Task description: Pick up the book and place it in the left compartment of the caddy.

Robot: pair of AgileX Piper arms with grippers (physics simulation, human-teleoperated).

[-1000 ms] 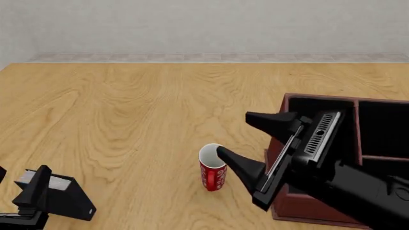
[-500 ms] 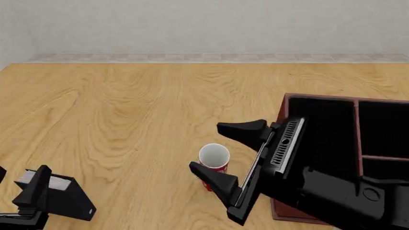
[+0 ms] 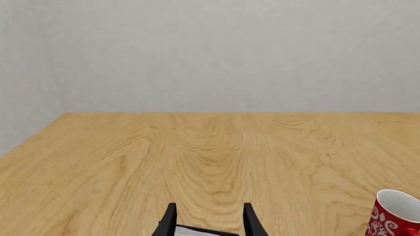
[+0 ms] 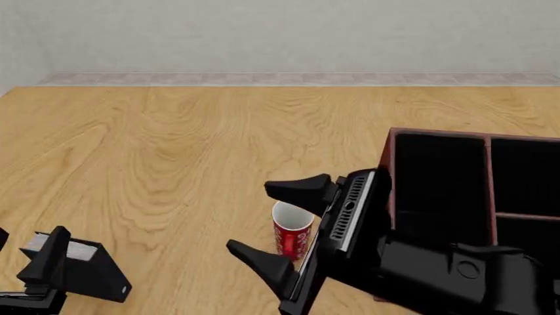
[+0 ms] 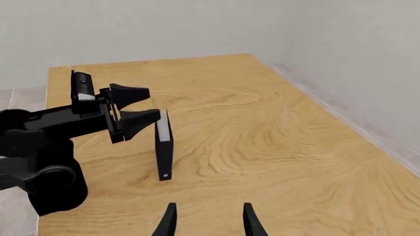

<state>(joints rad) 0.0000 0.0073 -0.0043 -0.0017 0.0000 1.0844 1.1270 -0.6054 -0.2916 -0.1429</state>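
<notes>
— Where is the book?
— Black hardcover, pale page edge, upright beside the left gripper.
— And the caddy?
— Reddish-brown, black-lined; left compartment empty, behind the right gripper.

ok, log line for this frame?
left hand: open beside book, no grasp | right hand: open, above mug | caddy: no book inside

Front view: fixed, high, behind the arms, facing forward and down over the table toward the back wall.
Left wrist view: low, close to the tabletop, facing the same wall; the red mug sits at its edge.
Right wrist view: faces across the table toward the book, which the front view shares.
</notes>
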